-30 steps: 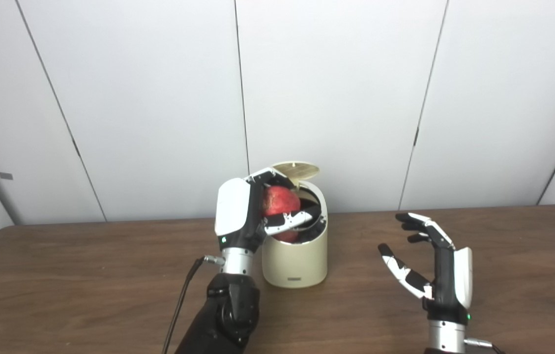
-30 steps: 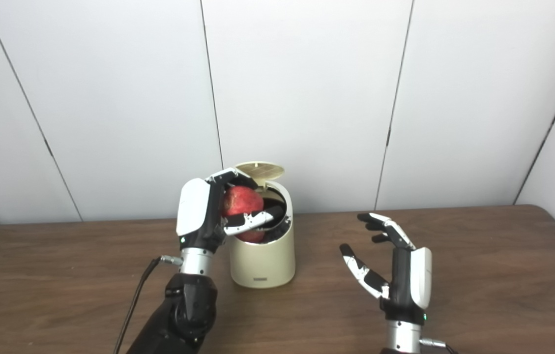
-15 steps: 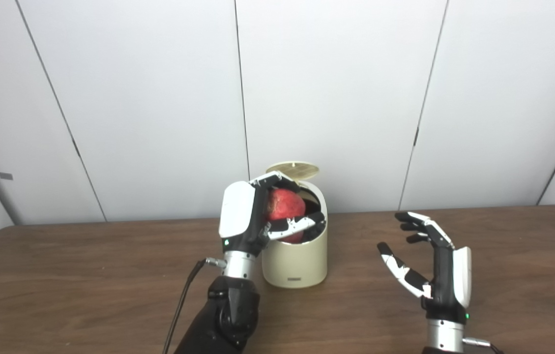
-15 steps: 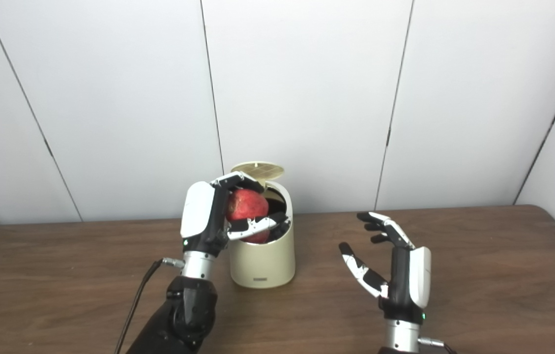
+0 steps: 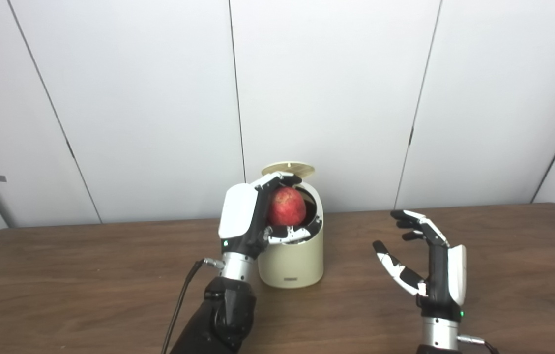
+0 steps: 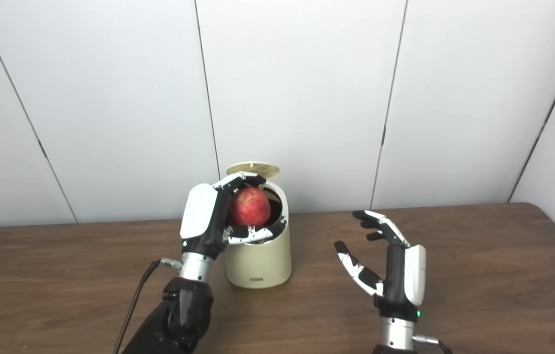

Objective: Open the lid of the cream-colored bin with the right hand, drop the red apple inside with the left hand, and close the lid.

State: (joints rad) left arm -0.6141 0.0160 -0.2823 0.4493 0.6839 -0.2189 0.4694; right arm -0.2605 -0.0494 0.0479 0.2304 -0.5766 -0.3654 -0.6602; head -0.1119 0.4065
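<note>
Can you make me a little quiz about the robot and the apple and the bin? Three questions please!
1. True or false: the lid of the cream-colored bin is standing open.
2. Which hand holds the red apple? A) the left hand B) the right hand C) neither hand
3. Fill in the missing word: the right hand is open and holds ______.

Key:
1. True. The lid is tipped up behind the bin's mouth.
2. A. The left hand's fingers are wrapped around the apple, right over the bin's opening.
3. Nothing. It waits above the table, off to the bin's right, with its fingers apart.
</note>
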